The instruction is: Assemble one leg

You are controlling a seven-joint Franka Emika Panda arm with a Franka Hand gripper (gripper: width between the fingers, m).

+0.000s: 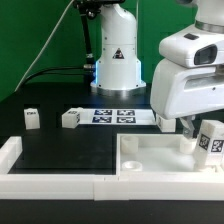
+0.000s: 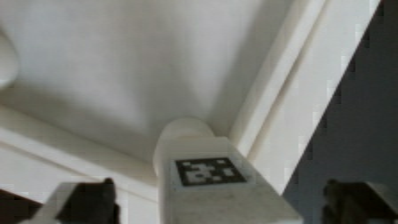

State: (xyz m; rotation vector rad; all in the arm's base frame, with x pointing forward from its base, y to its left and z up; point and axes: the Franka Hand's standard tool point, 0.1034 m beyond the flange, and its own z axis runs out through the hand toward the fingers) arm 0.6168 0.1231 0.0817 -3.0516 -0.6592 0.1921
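Observation:
A white leg with a black-and-white tag stands a little tilted at the panel's corner on the exterior view's right. In the wrist view this leg sits between my two dark fingers, with a gap showing on each side. My gripper is open around it, low over the large white panel. Whether the leg's foot sits in a socket is hidden. Two more legs stand on the black table at the exterior view's left.
The marker board lies behind the panel, in front of the arm's white base. Long white border rails run along the front and up the left side. Cables trail at the back left.

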